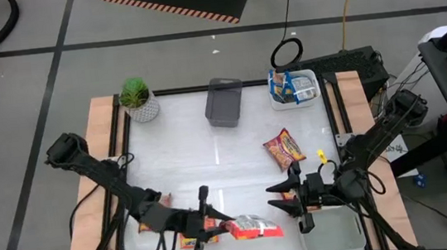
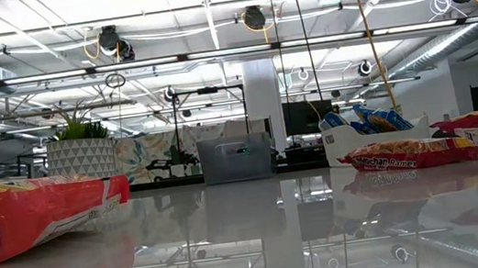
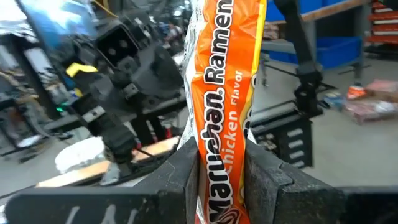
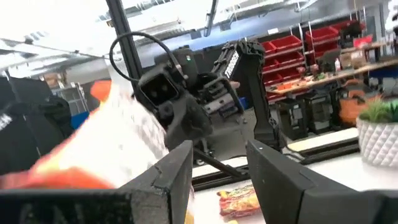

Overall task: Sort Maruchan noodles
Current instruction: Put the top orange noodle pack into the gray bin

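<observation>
My left gripper (image 1: pixel 210 219) hovers near the table's near edge, shut on an orange Maruchan chicken ramen packet (image 1: pixel 255 226) that reaches toward the right arm. My right gripper (image 1: pixel 285 197) faces it from the right, open, with nothing between its fingers (image 4: pixel 217 162). A second red-and-yellow packet (image 1: pixel 190 242) lies flat on the table under the left arm. Another packet (image 1: pixel 284 148) lies flat right of the middle. Blue packets (image 1: pixel 286 87) sit in the white tray (image 1: pixel 311 74) at the far right. My left gripper pinches the orange packet near one of its ends (image 3: pixel 221 171) between its two fingers. The fingers come level from the table's left and lie along the packet. The rest of the packet (image 3: pixel 224 68) sticks out ahead of the fingers, printed face toward the near edge, lifted clear of the table.
A grey tray (image 1: pixel 224 102) stands at the far middle and a potted plant (image 1: pixel 137 99) at the far left corner. Another white tray (image 1: pixel 335 231) sits at the near right, under the right arm. Bare tabletop lies in the middle.
</observation>
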